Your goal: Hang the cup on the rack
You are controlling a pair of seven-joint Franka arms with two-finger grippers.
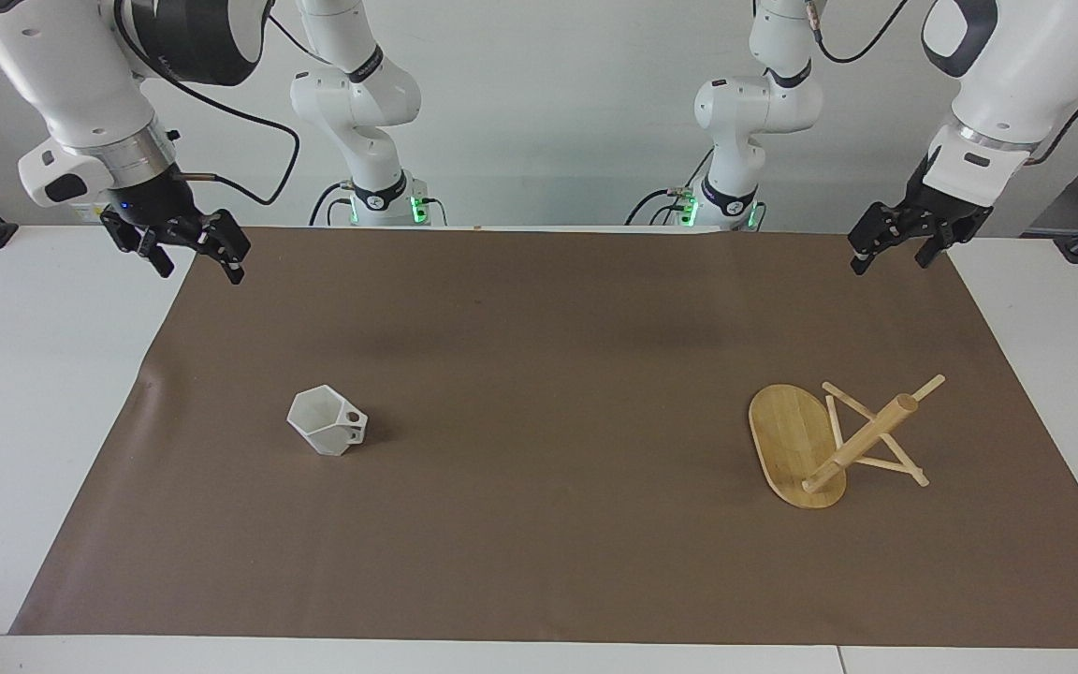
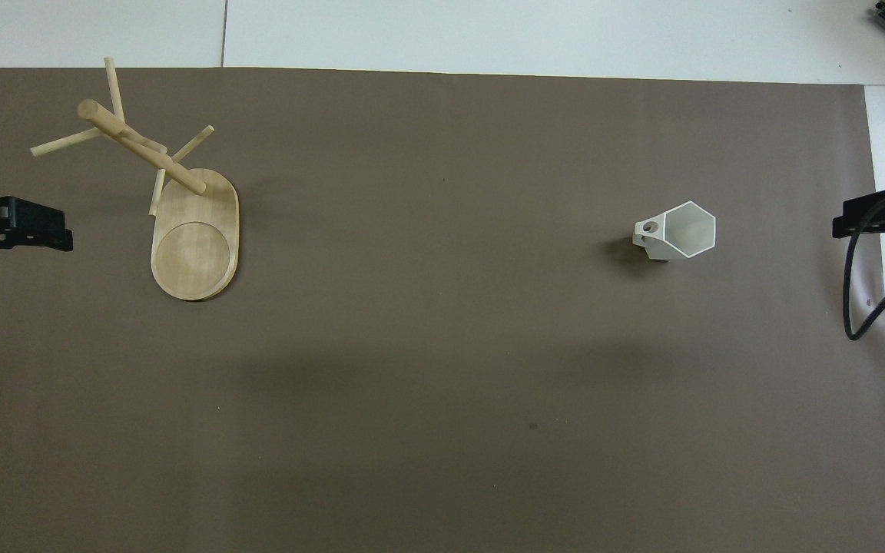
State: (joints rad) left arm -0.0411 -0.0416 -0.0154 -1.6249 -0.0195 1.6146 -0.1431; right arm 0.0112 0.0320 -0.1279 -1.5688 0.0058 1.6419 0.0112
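Note:
The cup (image 1: 327,431) (image 2: 679,233), a small white faceted mug, stands upright on the brown mat toward the right arm's end, its handle turned toward the rack. The rack (image 1: 838,440) (image 2: 181,200), a bamboo mug tree on an oval base, stands toward the left arm's end with bare pegs. My right gripper (image 1: 202,270) (image 2: 851,220) hangs open over the mat's edge at its own end, well apart from the cup. At the other end, my left gripper (image 1: 892,262) (image 2: 51,230) hangs open over the mat's edge beside the rack. Neither holds anything.
The brown mat (image 1: 539,524) covers most of the white table (image 1: 24,393). A black cable (image 2: 861,292) loops down from the right arm over the mat's edge.

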